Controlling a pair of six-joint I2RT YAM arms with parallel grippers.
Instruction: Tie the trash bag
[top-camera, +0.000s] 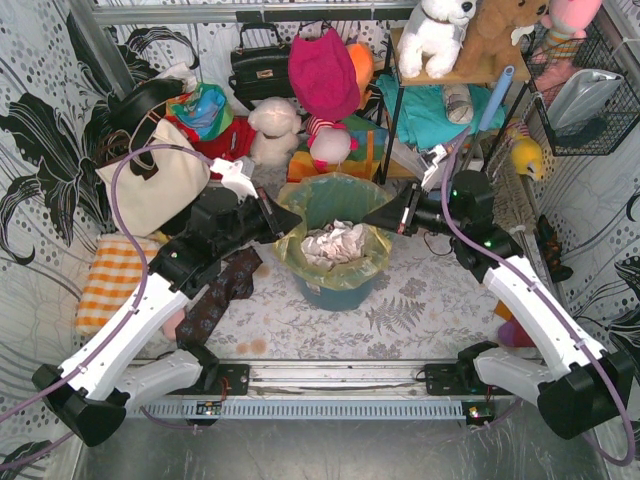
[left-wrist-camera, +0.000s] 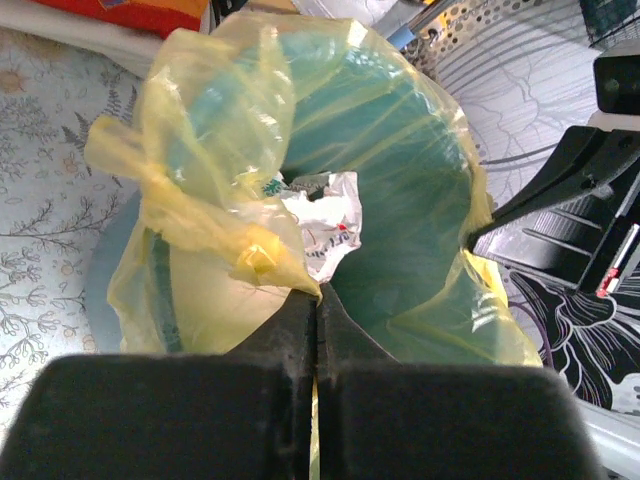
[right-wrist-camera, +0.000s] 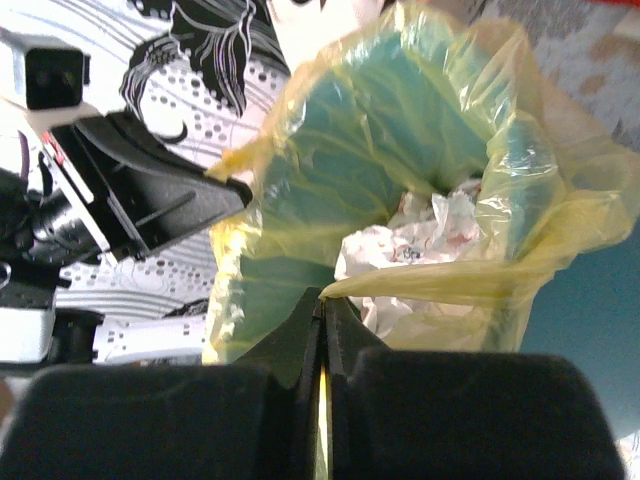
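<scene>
Left gripper (left-wrist-camera: 318, 300): jaws pressed together, pinching a crumpled fold of the bag (left-wrist-camera: 400, 150) rim right at the tips. Seen from above, holds at 9 o'clock on the bag's mouth, with the film there pulled up into a small peak.

Right gripper (right-wrist-camera: 322, 300): also closed tight, pinching a taut strip of yellow film that runs off toward 3 o'clock in its own wrist view. From above, holds at 3 o'clock on the mouth. Faces the left gripper straight across the opening, tips well apart, the open mouth between them.

Bag: sits inside the bucket (top-camera: 335, 296), film lining the walls and folded out over the lip. Mouth wide open, not gathered, not knotted. Thin, translucent, wrinkled, the bucket's teal showing through.

Paper (top-camera: 335, 242): crumpled, white with red print, down in the middle of the bag, below both sets of fingertips.

Bucket: upright on the table (top-camera: 420, 310), on the leaf-patterned cover, midway between the two arms.

Farther out, from the bucket: tote (top-camera: 150, 185) at 10 o'clock, apart from it, leaning at the left arm's far side. Orange checked cloth (top-camera: 112, 280) at 9 o'clock, near the table's edge. Soft toys (top-camera: 275, 130) heaped at 12 o'clock behind the bucket.
</scene>
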